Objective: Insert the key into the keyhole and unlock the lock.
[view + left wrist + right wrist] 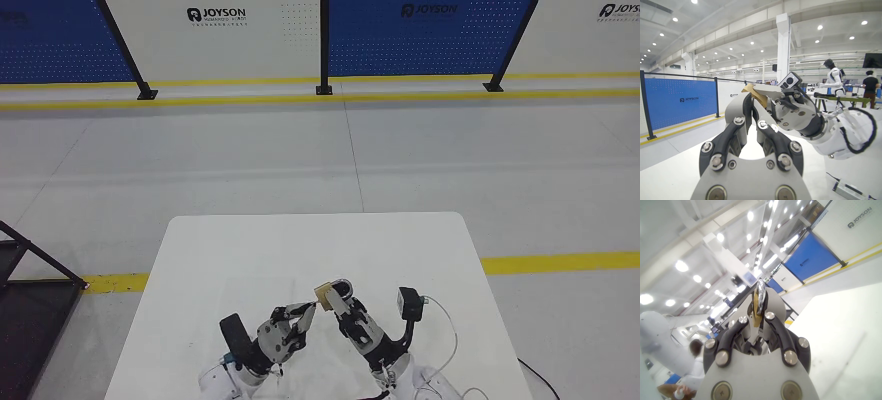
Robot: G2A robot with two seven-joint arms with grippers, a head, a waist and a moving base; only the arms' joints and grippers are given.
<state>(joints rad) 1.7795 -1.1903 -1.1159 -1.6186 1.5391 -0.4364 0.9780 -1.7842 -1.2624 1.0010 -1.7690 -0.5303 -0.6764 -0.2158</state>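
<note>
Sitting pinched between right fingers [776,303]: lock [756,310]

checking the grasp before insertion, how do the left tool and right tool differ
The right tool clamps the brass padlock, shackle poking past its tips; the left tool is pinched shut, anything between its pads hidden. The right tool carries the padlock; the left tool merely points its tips at it. Both hover above the white table, tips close together.

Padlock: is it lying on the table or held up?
Held up: the right gripper is shut on the padlock, clear of the table.
</note>
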